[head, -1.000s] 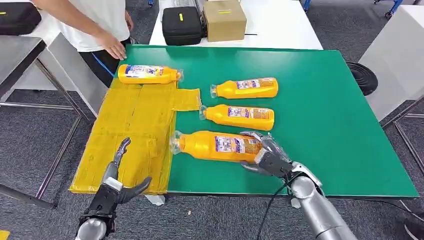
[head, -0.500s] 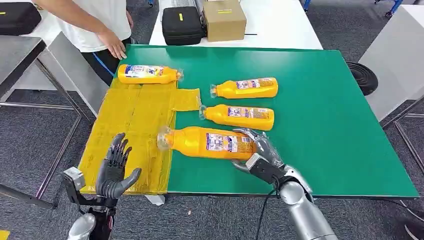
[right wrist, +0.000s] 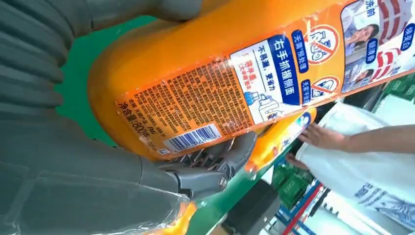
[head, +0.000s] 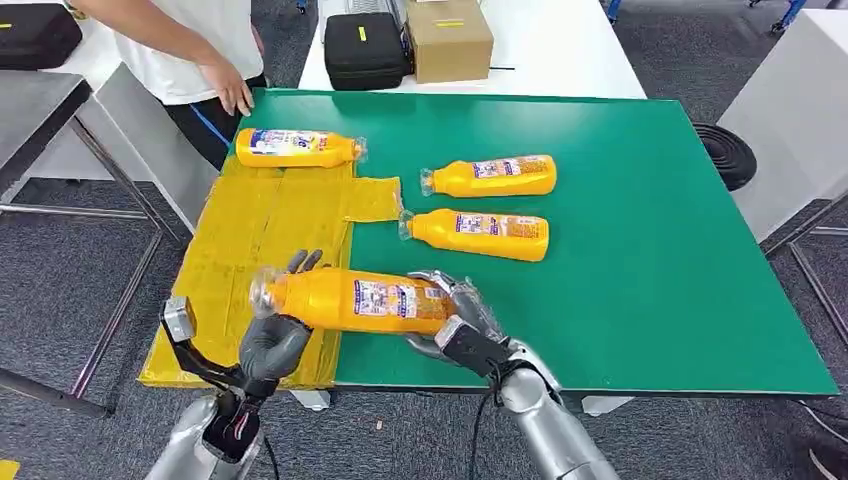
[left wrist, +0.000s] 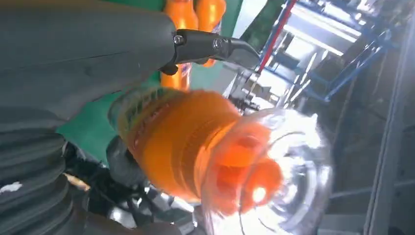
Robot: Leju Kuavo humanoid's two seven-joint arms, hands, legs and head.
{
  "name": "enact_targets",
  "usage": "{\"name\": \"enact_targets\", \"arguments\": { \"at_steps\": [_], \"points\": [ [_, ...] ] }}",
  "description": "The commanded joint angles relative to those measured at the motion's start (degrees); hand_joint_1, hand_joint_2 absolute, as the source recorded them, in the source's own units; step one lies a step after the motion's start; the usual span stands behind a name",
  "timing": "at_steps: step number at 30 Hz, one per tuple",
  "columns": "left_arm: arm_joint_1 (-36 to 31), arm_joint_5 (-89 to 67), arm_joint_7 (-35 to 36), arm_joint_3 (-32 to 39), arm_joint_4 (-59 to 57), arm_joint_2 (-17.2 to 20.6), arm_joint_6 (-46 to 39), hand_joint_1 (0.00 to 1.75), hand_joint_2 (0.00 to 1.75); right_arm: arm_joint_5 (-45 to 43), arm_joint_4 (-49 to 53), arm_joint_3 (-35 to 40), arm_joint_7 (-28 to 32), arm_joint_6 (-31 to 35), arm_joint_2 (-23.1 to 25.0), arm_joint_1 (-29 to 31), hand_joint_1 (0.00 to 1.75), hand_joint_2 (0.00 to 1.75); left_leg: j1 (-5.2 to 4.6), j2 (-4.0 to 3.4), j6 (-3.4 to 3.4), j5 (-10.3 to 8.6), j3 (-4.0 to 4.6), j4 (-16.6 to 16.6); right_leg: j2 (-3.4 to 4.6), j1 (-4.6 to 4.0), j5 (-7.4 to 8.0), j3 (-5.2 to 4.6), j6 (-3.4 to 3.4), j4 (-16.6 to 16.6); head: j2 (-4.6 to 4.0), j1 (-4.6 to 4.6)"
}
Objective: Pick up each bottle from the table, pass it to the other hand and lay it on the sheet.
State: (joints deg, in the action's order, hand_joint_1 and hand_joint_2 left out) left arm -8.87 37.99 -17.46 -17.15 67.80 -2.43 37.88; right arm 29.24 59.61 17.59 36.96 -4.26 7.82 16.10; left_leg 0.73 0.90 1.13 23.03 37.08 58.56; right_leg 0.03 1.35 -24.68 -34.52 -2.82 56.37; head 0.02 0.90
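My right hand (head: 455,325) grips the base of an orange bottle (head: 350,298) and holds it lying sideways above the table's near edge, with the clear cap pointing left. My left hand (head: 272,340) cups under its neck end, fingers spread behind it and thumb in front, not closed on it. Up close, the left wrist view looks at the cap end of the bottle (left wrist: 195,147), and the right wrist view at its label (right wrist: 220,73). One bottle (head: 297,147) lies at the far end of the yellow sheet (head: 250,230). Two more bottles (head: 492,176) (head: 478,230) lie on the green table (head: 650,250).
A person (head: 190,40) stands at the table's far left corner, one hand (head: 238,98) near the bottle on the sheet. A black case (head: 365,48) and a cardboard box (head: 449,38) sit on the white table behind. A grey table (head: 40,100) stands at the left.
My right hand has lifted the bottle off the table and carried it left over the sheet's edge. My left hand has risen and turned up under the neck end.
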Motion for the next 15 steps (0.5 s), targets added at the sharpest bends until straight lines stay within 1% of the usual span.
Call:
{"name": "enact_targets", "arguments": {
  "at_steps": [1, 2, 3, 4, 5, 7, 11, 13, 14, 15],
  "points": [
    [-3.38, -1.08, -0.77, -3.45, -6.02, 0.28, -0.20, 0.00, 1.75, -1.18, -7.75, 0.74, 0.85, 0.17, 1.08, 4.08, 1.75, 1.75, 0.01, -0.05, -0.01, 0.04, -0.16, -0.04, 0.00, -0.03, -0.03, 0.16, 0.10, -0.05, 0.00, 0.00],
    [-3.50, -4.46, -2.58, -3.78, -5.74, 0.38, -3.52, 0.00, 1.75, -1.90, -7.40, 0.14, 1.20, 0.55, 1.17, 3.92, 1.75, 1.75, 0.01, -0.08, -0.01, 0.08, -0.26, -0.04, 0.00, -0.04, -0.06, 0.27, 0.14, -0.06, 0.00, 0.00],
    [-3.73, -5.03, -2.72, -3.77, -6.34, -0.07, -4.35, 0.00, 1.75, -2.35, -6.91, -0.34, 1.41, 0.78, 1.13, 3.71, 1.75, 1.75, 0.00, -0.08, -0.01, 0.06, -0.21, -0.03, 0.02, -0.03, -0.04, 0.20, 0.11, -0.04, 0.00, 0.00],
    [-3.82, -4.73, -2.43, -3.68, -6.84, -0.35, -4.41, 0.00, 1.75, -2.86, -6.58, -0.71, 1.65, 0.77, 1.23, 3.57, 1.75, 1.75, -0.01, -0.02, 0.00, 0.01, -0.08, -0.03, -0.02, -0.01, -0.01, 0.09, 0.07, -0.03, 0.00, 0.00],
    [-3.73, -4.78, -2.47, -3.72, -6.98, -0.49, -4.53, 0.00, 1.75, -2.91, -6.46, -0.78, 1.68, 0.75, 1.16, 3.62, 1.75, 1.75, 0.02, -0.06, -0.01, 0.07, -0.23, -0.02, -0.01, -0.05, -0.05, 0.23, 0.14, -0.05, 0.00, 0.00],
    [-3.73, -4.80, -2.47, -3.77, -7.23, -0.58, -4.63, 0.00, 1.75, -2.97, -6.28, -0.83, 1.70, 0.72, 1.11, 3.61, 1.75, 1.75, -0.01, -0.01, 0.00, 0.02, -0.10, -0.03, -0.04, -0.01, -0.02, 0.10, 0.08, -0.03, 0.00, 0.00],
    [-3.73, -4.80, -2.47, -3.77, -7.23, -0.58, -4.63, 0.00, 1.75, -2.97, -6.28, -0.83, 1.70, 0.72, 1.11, 3.61, 1.75, 1.75, 0.01, -0.09, -0.01, 0.08, -0.26, -0.02, 0.00, -0.05, -0.06, 0.26, 0.16, -0.05, 0.00, 0.02],
    [-3.83, -6.20, -3.10, -3.72, -7.87, -0.80, -6.35, 0.00, 1.75, -3.87, -5.31, -1.44, 1.96, 0.63, 1.37, 3.36, 1.75, 1.75, 0.01, -0.09, -0.02, 0.09, -0.28, -0.03, 0.00, -0.05, -0.07, 0.27, 0.17, -0.05, 0.00, 0.00],
    [-3.81, -7.78, -4.08, -3.92, -7.86, -0.89, -7.79, 0.00, 1.75, -3.96, -4.67, -1.57, 1.70, 0.56, 1.43, 3.22, 1.75, 1.75, 0.00, -0.02, -0.01, 0.03, -0.12, -0.04, -0.04, -0.02, -0.03, 0.14, 0.10, -0.04, 0.00, 0.00],
    [-3.78, -7.93, -4.17, -3.75, -8.08, -1.11, -8.03, 0.00, 1.75, -4.00, -4.38, -1.66, 1.41, 0.37, 1.44, 3.12, 1.75, 1.75, 0.01, -0.06, -0.02, 0.08, -0.26, -0.03, -0.02, -0.05, -0.07, 0.26, 0.16, -0.05, 0.00, 0.00]
  ]
}}
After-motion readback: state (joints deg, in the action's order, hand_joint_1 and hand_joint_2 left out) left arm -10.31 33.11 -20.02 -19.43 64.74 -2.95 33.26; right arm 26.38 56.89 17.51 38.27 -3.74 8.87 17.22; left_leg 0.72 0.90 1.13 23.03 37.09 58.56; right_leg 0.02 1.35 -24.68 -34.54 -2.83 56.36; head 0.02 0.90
